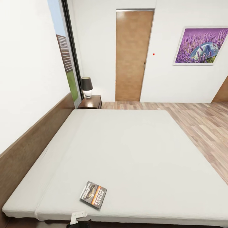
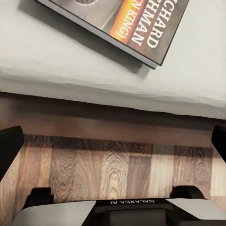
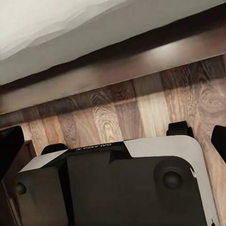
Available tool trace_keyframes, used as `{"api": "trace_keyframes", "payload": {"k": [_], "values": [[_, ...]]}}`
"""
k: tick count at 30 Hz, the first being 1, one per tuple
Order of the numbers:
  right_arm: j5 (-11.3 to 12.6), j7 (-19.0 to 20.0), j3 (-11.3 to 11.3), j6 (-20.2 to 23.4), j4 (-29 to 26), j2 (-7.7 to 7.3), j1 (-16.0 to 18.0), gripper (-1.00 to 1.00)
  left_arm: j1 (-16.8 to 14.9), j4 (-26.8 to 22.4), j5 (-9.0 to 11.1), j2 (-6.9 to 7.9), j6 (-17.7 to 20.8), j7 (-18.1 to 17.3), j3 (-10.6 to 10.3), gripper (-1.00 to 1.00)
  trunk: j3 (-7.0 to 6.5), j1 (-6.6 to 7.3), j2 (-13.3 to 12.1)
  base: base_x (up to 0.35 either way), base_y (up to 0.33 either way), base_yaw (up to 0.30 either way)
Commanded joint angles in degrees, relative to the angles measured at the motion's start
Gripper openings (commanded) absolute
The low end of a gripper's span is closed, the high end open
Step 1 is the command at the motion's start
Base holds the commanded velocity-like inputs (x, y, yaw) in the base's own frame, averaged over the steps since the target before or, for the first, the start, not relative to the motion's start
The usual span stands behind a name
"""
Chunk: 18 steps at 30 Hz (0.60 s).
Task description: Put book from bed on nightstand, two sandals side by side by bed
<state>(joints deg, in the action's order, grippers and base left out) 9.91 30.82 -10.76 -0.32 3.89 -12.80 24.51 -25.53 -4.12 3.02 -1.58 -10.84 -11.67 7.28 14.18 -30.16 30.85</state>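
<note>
Left end effector (image 2: 113, 141), fingers apart and empty, hangs over floor (image 2: 113, 174) beside bed (image 2: 56, 66); book (image 2: 127, 23) just ahead near bed's edge, long axis oblique. Left arm nearer.

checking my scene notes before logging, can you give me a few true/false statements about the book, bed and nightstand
1. The book lies on the bed near its close edge. True.
2. The left gripper is shut on the book. False: its fingers are spread wide, gripping nothing, over the floor.
3. A lamp stands on the nightstand. True.
4. The nightstand sits beside the lavender picture. False: it stands by the window.
5. The book is on the floor. False: it rests on the bed.
</note>
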Motion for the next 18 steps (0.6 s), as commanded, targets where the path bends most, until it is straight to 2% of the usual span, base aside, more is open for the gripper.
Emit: {"api": "trace_keyframes", "payload": {"k": [1,7,18], "values": [[0.53,0.29,-0.05,-0.03,0.24,-0.03,0.10,1.00,-0.05,0.07,0.32,-0.01,-0.06,-0.37,0.36,1.00,0.09,-0.02,0.09,0.054,0.000,0.000],[0.52,0.29,-0.05,-0.03,0.24,-0.03,0.10,1.00,-0.05,0.07,0.32,-0.01,-0.06,-0.38,0.36,1.00,0.09,-0.02,0.09,0.191,0.000,0.000],[0.48,0.29,-0.05,-0.03,0.24,-0.03,0.10,1.00,-0.05,0.07,0.32,-0.01,-0.06,-0.38,0.36,1.00,0.09,-0.02,0.09,0.019,0.000,0.000]]}}
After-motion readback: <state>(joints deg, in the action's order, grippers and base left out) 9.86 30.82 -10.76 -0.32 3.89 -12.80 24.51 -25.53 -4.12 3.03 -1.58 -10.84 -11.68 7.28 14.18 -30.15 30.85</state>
